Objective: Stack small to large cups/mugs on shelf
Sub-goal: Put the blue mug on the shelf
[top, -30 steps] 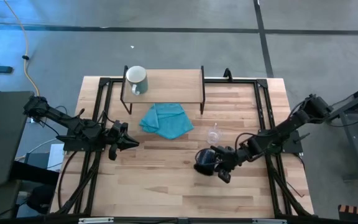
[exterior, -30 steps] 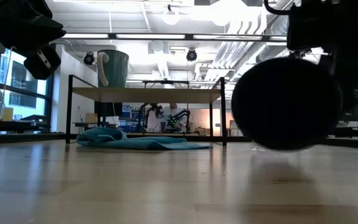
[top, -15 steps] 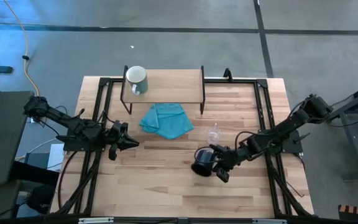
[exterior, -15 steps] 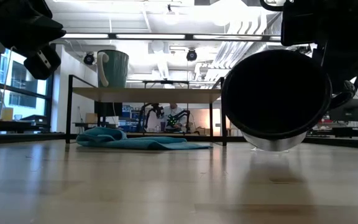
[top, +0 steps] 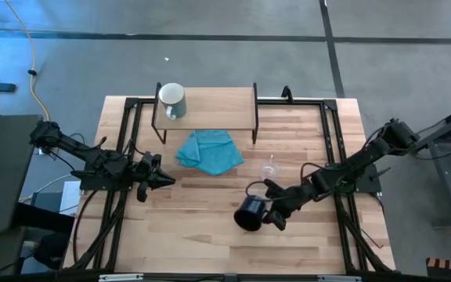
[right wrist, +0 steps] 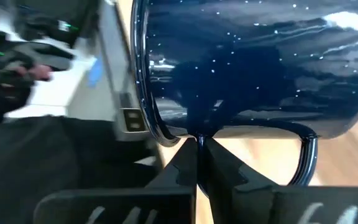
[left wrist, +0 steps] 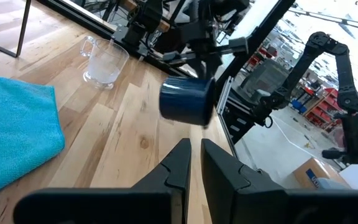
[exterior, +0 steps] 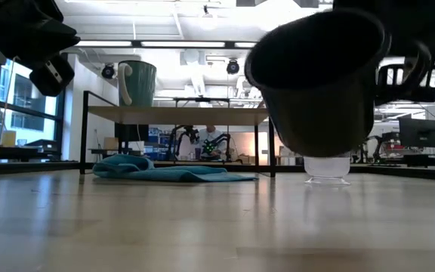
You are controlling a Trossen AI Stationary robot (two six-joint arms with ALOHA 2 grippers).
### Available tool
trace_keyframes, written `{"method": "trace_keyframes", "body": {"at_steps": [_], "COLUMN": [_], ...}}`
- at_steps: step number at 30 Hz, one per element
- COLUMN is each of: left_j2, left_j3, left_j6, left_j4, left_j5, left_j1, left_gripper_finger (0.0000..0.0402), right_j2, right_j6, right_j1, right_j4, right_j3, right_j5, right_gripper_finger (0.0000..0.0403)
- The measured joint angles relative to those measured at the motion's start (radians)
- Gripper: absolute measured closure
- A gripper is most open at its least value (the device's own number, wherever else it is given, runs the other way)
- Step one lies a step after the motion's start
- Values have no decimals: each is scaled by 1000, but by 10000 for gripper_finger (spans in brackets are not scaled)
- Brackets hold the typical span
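Lifted and tipped since a second ago, the dark mug (top: pixel 249 214) hangs from our right jaws (top: pixel 270 213), clamped on its handle; carry it level toward the shelf (top: pixel 210 106), left jaws (top: pixel 165 178) together.

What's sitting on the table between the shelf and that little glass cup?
In the high view, a crumpled teal cloth lies between the shelf and the glass cup, just in front of the shelf.
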Motion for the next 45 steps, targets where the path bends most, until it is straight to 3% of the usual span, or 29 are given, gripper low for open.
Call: {"method": "trace_keyframes", "body": {"at_steps": [10,24,35,45], "left_j2": [0,0,0,0], "left_j3": [0,0,0,0], "left_j6": [9,7,7,8], "left_j4": [0,0,0,0], "left_j5": [11,27,27,27], "left_j1": [0,0,0,0], "left_gripper_finger": [376,376,376,376], "right_j2": [0,0,0,-2], "right_j6": [143,371,473,493], "right_j1": [0,0,0,0], "right_j4": [143,539,583,513], "right_j3": [-66,-266,-324,-323], "right_j5": [-50,-48,-47,-46], "right_gripper_finger": [403,403,403,403]}}
